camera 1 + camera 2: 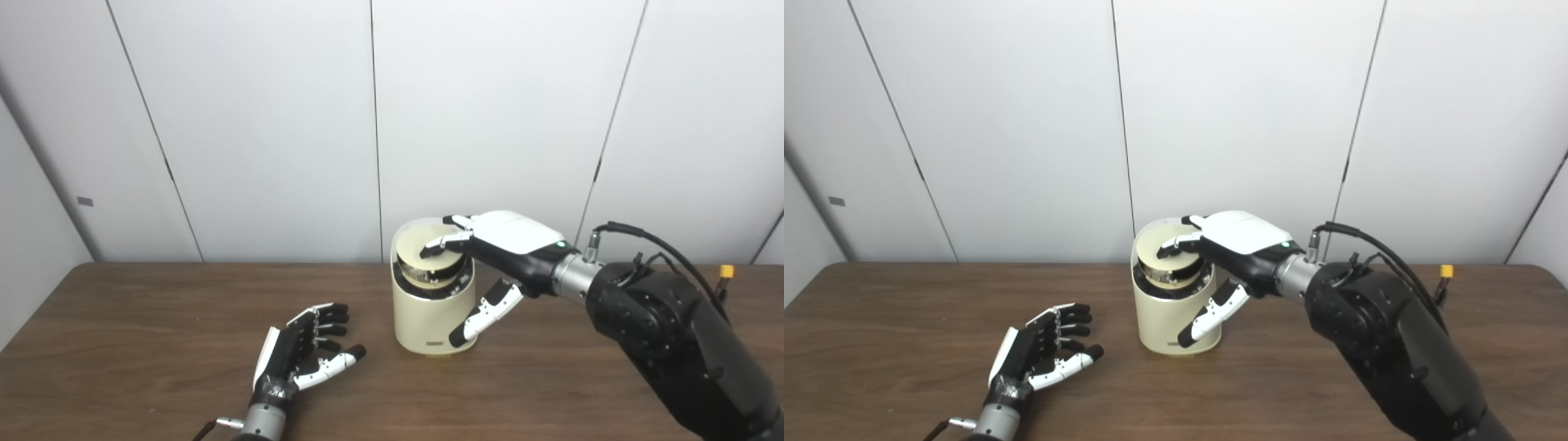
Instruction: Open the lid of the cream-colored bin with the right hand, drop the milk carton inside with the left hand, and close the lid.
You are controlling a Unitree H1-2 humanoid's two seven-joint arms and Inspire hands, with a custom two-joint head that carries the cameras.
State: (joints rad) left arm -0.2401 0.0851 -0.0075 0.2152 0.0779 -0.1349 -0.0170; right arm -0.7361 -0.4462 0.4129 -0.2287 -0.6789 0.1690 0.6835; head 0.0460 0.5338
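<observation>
The cream-colored bin (429, 318) stands upright on the wooden table (153, 343), near the back middle. Its round lid (411, 244) sits tilted in the bin's mouth, with a dark ring showing under its front edge. My right hand (508, 245) reaches in from the right; its fingers rest on top of the lid and its thumb hangs apart, down the bin's right side. My left hand (300, 355) lies open and empty, palm sideways, on the table left of the bin. No milk carton is in view.
A white panelled wall (275, 122) stands close behind the table's back edge. My bulky right forearm (674, 343) crosses the table's right side. A small yellow connector (726, 271) sticks up at the far right.
</observation>
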